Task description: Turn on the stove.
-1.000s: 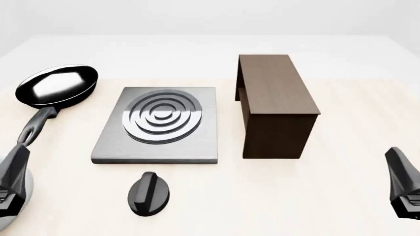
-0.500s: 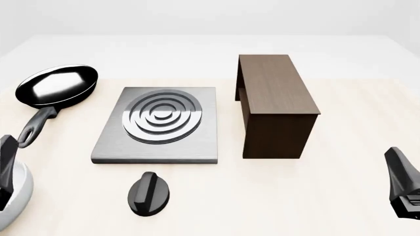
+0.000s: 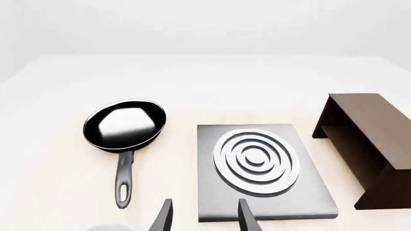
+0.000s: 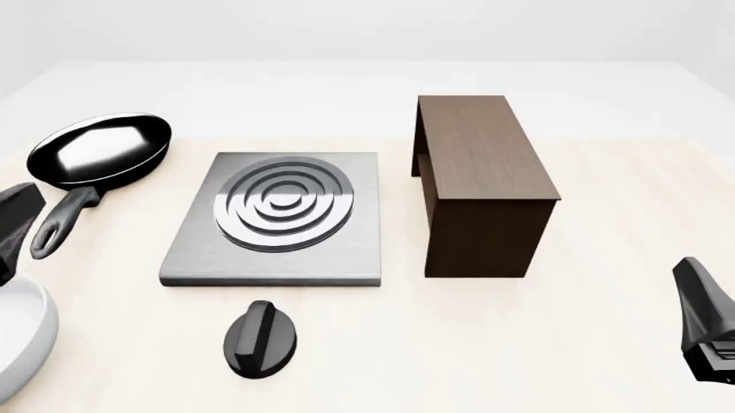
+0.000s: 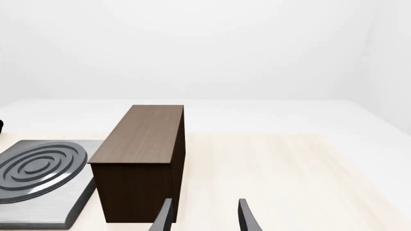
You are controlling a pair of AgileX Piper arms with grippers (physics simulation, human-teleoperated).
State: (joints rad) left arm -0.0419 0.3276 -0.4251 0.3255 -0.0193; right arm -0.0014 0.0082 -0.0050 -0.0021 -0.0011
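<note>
Stove: flat brushed-grey metal plate with ringed burner (image 4: 275,219) mid-table, between black frying pan (image 4: 101,151) and dark brown wooden box (image 4: 480,182)
Knob: black, ridged (image 4: 260,339), just in front of plate
Left gripper (image 3: 203,216): fingers apart, empty
Right gripper (image 5: 203,216): fingers apart, empty

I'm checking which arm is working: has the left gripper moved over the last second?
Yes. In the front view the left gripper has risen along the left edge, from below the frying pan handle's end to beside it.
</note>
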